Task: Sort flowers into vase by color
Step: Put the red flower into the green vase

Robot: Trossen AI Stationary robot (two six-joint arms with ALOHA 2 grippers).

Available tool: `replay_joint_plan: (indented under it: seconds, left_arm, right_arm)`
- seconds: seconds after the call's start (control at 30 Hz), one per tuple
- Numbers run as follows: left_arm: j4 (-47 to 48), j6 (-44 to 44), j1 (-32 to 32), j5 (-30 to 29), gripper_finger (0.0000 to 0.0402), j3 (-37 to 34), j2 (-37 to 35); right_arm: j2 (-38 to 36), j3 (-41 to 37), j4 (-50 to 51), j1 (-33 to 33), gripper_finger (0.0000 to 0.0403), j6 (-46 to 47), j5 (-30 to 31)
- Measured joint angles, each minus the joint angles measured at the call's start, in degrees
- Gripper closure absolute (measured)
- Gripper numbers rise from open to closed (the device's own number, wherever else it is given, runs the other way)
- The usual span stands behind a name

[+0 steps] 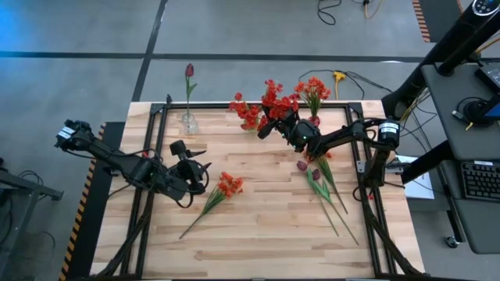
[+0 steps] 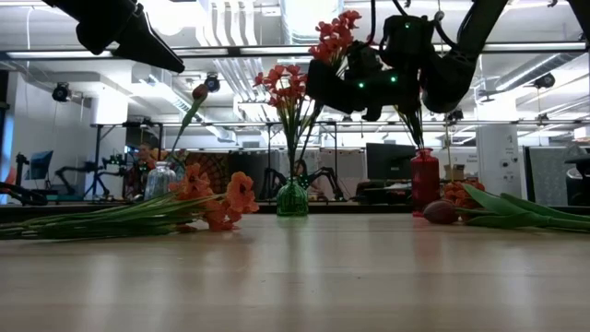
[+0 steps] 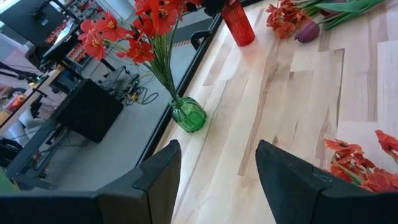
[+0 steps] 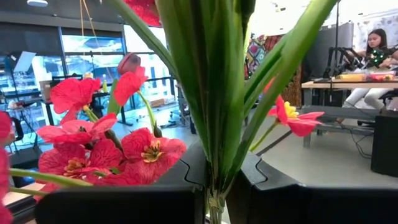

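Right end effector is raised with fingers clamped tight, while left end effector, far to its left, hovers with fingers parted.

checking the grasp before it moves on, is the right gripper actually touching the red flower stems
Touching. In the right wrist view the right gripper has its fingers closed on the red flower stems, with no gap between pads and stems.

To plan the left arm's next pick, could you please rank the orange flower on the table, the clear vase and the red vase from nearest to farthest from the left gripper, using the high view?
From the left gripper:
1. Orange flower, lying on the table just to its right.
2. Clear vase, at the table's far edge, holding one maroon tulip.
3. Red vase, far right corner.
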State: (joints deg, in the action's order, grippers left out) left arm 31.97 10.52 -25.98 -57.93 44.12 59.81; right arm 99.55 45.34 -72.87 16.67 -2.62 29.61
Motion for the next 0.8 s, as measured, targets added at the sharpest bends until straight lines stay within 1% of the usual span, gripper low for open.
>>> replay_joint_plan:
  seconds: [0.8]
  left_arm:
    - [0.0, -0.1, 0.0, 0.0, 0.0212, 0.0, 0.0]
  right_arm:
    - [0.0, 0.0, 2.1, 0.0, 0.0380, 0.1, 0.0]
